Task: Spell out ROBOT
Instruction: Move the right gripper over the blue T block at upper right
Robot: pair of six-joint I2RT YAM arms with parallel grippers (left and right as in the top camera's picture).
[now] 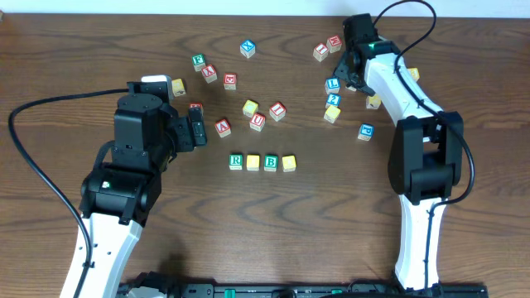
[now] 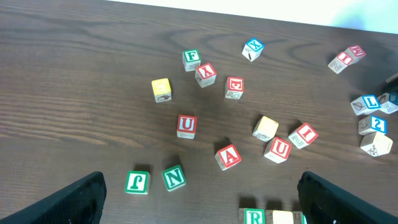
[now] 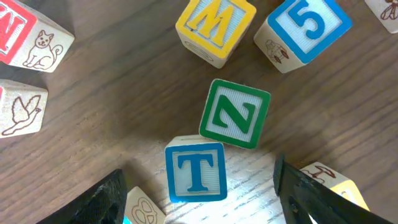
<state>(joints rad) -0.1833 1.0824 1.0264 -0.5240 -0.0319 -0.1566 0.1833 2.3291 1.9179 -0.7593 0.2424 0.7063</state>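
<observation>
Dark wood-grain worktop (image 1: 99,50) holds a row: R cube (image 1: 236,161), yellow cube (image 1: 253,162), B cube (image 1: 271,162), second yellow cube (image 1: 288,163). Blue-framed T cube (image 3: 196,171) sits between the wide, empty jaws of the right gripper (image 3: 199,186), with the green N cube (image 3: 236,114) touching its corner and the M cube (image 3: 214,25) and 5 cube (image 3: 305,28) beyond. Left gripper (image 2: 199,193) gapes empty.

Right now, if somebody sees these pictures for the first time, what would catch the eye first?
First, the neat row of four blocks near the middle of the table, green and yellow in turn and beginning with R, with loose blocks scattered beyond it. Then, in the right wrist view, the blue T block lies inside the open right tool, close against a tilted green N block.
</observation>
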